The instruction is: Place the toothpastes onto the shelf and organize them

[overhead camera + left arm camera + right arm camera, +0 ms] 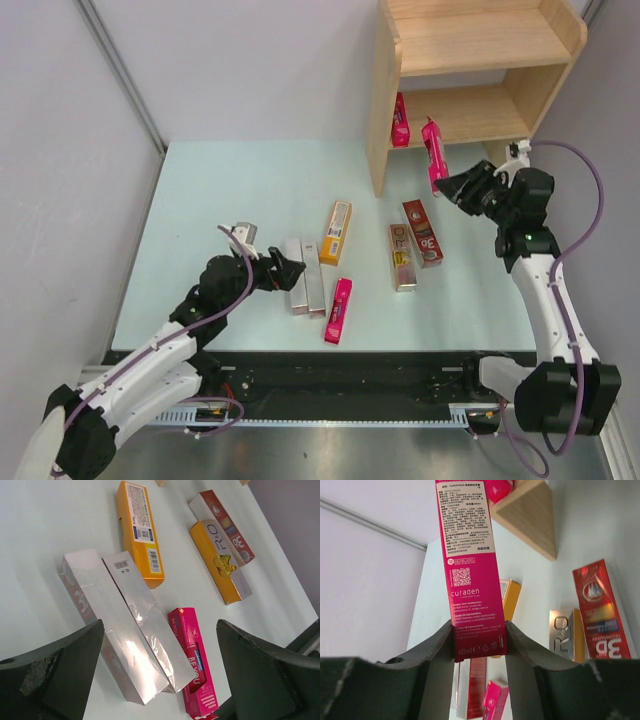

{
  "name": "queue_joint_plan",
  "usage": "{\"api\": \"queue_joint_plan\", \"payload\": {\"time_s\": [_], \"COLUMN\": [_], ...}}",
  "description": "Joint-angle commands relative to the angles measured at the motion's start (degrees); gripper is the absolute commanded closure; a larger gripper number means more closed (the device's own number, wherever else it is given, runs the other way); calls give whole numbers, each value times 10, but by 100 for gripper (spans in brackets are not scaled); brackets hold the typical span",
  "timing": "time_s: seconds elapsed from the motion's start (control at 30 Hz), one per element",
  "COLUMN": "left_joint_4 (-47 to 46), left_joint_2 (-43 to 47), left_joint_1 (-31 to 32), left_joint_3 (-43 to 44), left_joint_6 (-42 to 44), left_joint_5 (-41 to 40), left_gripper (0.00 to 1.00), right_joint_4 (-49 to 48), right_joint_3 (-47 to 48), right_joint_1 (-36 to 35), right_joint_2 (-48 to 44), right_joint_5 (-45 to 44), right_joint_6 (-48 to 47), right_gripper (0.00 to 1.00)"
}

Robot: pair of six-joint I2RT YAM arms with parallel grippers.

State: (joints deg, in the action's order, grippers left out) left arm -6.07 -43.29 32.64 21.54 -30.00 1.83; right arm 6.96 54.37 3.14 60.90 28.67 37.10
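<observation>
My right gripper (452,186) is shut on the lower end of a magenta-pink toothpaste carton (434,152), held upright in front of the wooden shelf (480,45); the grip shows in the right wrist view (479,639) on the carton (469,565). Another pink carton (400,120) stands on the lower board. On the table lie two silver cartons (304,276), an orange-yellow one (336,232), a gold-tan one (402,257), a dark red one (423,232) and a pink one (339,310). My left gripper (288,272) is open and empty above the silver cartons (125,635).
The shelf's left side panel (384,110) stands on the table just left of the held carton. The upper shelf board (470,40) is bare. Grey walls close in the left, back and right. The table's front edge runs along a black rail (350,370).
</observation>
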Motion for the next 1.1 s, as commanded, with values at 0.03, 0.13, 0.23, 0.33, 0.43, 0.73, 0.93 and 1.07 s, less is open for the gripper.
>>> {"api": "queue_joint_plan", "payload": {"time_s": [0.03,0.13,0.23,0.33,0.43,0.73,0.93,1.07], "left_joint_4": [-38,-47,-47,-45,-37,-25,-36,-33], "left_joint_2": [14,18,29,49,67,86,82,87], "left_joint_1": [19,22,23,25,27,31,37,40], "left_joint_3": [-4,-17,-32,-47,-57,-68,-75,-76], "left_joint_6": [-1,-4,-9,-14,-15,-21,-30,-30], "left_joint_5": [16,27,33,35,35,34,39,34], "left_gripper": [0,0,0,0,1,0,0,0], "right_joint_4": [-63,-86,-99,-101,-95,-33,-36,-52], "right_joint_3": [104,136,167,204,248,426,469,463], "right_joint_1": [1,1,1,5,4,-18,-30,-30], "right_joint_2": [82,123,168,208,259,409,467,487], "right_joint_5": [-22,-31,-44,-58,-60,-77,-92,-92], "right_joint_6": [6,9,10,7,5,-8,-3,3], "right_gripper": [84,84,84,84,84,83,83,82]}}
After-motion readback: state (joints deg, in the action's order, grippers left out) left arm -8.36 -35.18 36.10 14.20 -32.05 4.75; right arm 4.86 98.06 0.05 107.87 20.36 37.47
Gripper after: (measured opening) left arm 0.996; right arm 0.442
